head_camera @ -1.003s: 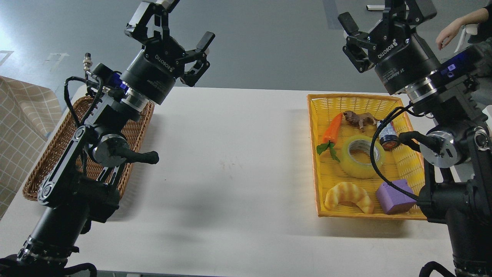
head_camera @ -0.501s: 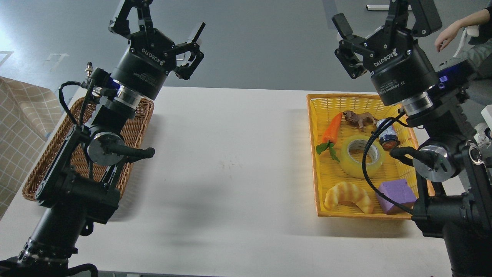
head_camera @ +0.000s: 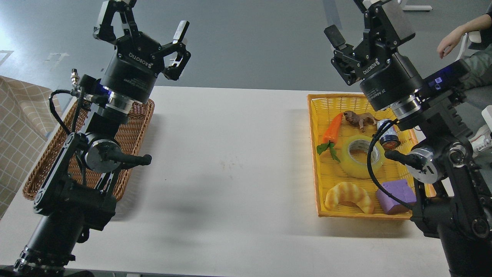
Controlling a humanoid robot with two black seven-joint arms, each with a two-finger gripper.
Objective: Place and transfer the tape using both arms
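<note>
The tape (head_camera: 351,163), a yellowish translucent roll with a grey-white core, lies flat in the middle of the yellow basket (head_camera: 312,161) on the right of the white table. My right gripper (head_camera: 359,21) is open and empty, raised high above the basket's far end, well clear of the tape. A black cable of the right arm crosses in front of the roll. My left gripper (head_camera: 145,25) is open and empty, raised above the far end of the brown wicker basket (head_camera: 130,130) on the left.
In the yellow basket with the tape are a toy carrot (head_camera: 332,129), a brown toy animal (head_camera: 359,118), a small can (head_camera: 388,135), a croissant (head_camera: 348,196) and a purple block (head_camera: 398,192). A person's hand (head_camera: 446,40) is at top right. A checked cloth (head_camera: 19,127) is at left.
Both arms have swung left; the left gripper moved up and left, the right gripper moved down and slightly left. Both stay open. The tape has not moved.
</note>
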